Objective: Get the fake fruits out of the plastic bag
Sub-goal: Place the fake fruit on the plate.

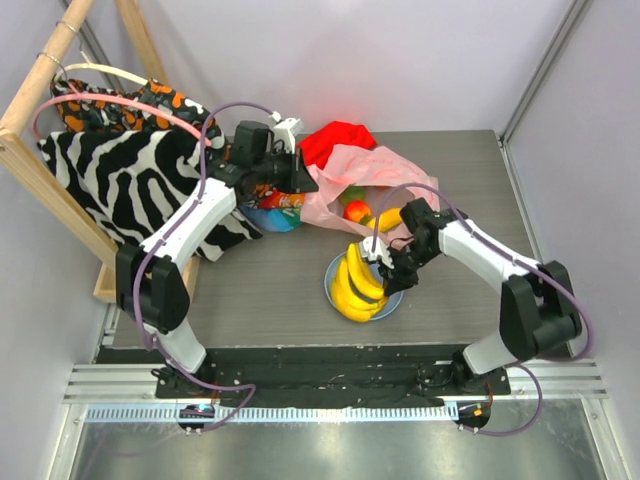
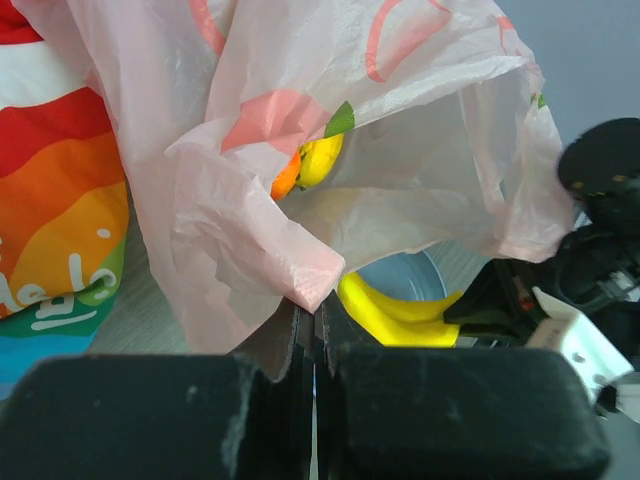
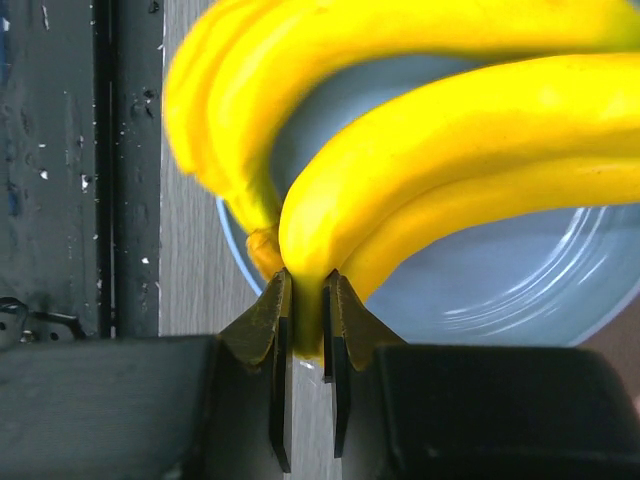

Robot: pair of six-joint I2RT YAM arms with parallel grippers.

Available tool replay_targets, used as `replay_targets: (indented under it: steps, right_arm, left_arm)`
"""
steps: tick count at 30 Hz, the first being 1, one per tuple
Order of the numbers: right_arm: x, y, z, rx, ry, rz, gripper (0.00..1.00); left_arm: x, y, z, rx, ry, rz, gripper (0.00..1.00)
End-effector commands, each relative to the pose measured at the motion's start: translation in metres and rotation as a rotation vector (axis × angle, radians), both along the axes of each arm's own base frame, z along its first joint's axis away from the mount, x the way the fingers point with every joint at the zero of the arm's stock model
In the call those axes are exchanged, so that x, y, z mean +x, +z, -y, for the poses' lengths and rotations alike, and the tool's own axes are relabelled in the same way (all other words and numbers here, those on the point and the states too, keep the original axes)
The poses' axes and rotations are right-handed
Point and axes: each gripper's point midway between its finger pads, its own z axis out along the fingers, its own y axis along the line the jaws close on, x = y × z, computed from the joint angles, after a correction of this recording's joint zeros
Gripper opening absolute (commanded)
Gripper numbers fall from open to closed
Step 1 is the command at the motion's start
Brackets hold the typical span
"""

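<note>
Right gripper [image 3: 305,290] was clamped on a banana tip of the yellow banana bunch [image 1: 355,290], which sat over the light-blue plate [image 3: 520,290], clear of the bag. Left gripper [image 2: 315,320] was pinched tight on an edge of the pink plastic bag [image 2: 250,230]. Orange-red fruit [image 1: 357,211] and green fruit [image 1: 352,193] lay in the bag's mouth.

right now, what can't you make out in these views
- Fruits left in the plastic bag: top view, folds cover some; left wrist shows only orange and yellow slivers.
- Left end effector fingertips: top view, arm and bag hide them.
- Plate: right wrist, bananas and frame edges cut it off.
</note>
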Motion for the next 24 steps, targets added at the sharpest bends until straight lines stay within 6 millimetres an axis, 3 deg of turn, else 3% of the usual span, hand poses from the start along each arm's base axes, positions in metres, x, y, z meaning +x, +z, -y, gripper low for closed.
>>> replay_targets:
  steps: [1,7,11,12,13,14,15,21,24]
  right_arm:
    - [-0.006,-0.005,-0.005,0.013,-0.027,-0.161,0.18]
    - [-0.013,-0.009,-0.008,0.031,-0.044,-0.284,0.24]
    - [-0.013,-0.01,-0.008,0.016,-0.063,-0.332,0.45]
    - [-0.013,-0.009,-0.003,-0.006,-0.071,-0.342,0.6]
    - [-0.007,-0.004,-0.003,-0.007,-0.076,-0.324,0.67]
    - [-0.005,-0.001,0.0,-0.011,-0.087,-0.32,0.85]
    - [-0.003,0.003,0.003,-0.025,-0.104,-0.317,0.94]
    - [0.01,0.033,-0.002,-0.016,-0.22,-0.307,0.99]
    - [0.04,0.03,-0.011,-0.019,-0.407,-0.306,0.99]
  left_arm:
    - [0.006,0.009,0.003,0.003,-0.012,0.044,0.01]
    - [0.01,0.01,0.006,-0.007,-0.014,0.046,0.01]
    - [0.012,0.01,0.008,-0.013,-0.013,0.043,0.01]
    - [0.012,0.011,0.008,-0.017,-0.014,0.044,0.01]
    - [0.013,0.013,0.008,-0.023,-0.012,0.046,0.0]
    - [0.012,0.013,0.009,-0.025,-0.014,0.044,0.01]
    - [0.012,0.016,0.01,-0.035,-0.017,0.049,0.0]
    - [0.012,0.022,0.012,-0.058,-0.016,0.051,0.01]
    - [0.011,0.024,0.012,-0.066,-0.008,0.044,0.0]
